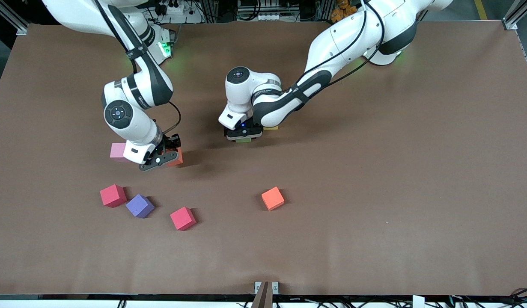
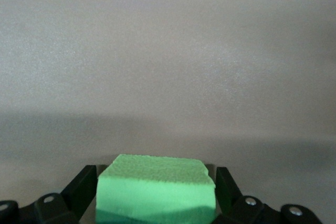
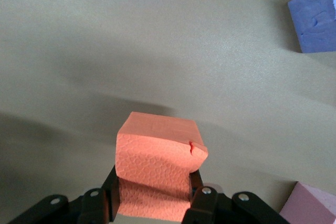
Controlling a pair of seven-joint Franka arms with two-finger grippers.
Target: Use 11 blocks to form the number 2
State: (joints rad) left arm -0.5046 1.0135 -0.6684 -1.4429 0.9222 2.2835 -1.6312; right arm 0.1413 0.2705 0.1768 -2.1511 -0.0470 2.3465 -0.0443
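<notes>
My left gripper (image 1: 244,136) is low at the table's middle, open, its fingers (image 2: 86,182) standing just off the sides of a green block (image 2: 156,187) that rests between them. A yellow block (image 1: 270,127) peeks out beside that hand. The hand hides the table under it, so no number 2 shows. My right gripper (image 1: 167,157) is shut on an orange block (image 3: 155,161), squeezing it, high over the table next to a pink block (image 1: 117,150). Nearer the front camera lie a purple block (image 1: 139,205) and a second orange block (image 1: 272,198).
Two red cubes (image 1: 113,195) (image 1: 183,218) lie on either side of the purple block. In the right wrist view the purple block (image 3: 315,22) and the pink block (image 3: 312,203) show at the edges. Brown table (image 1: 396,171) stretches bare toward the left arm's end.
</notes>
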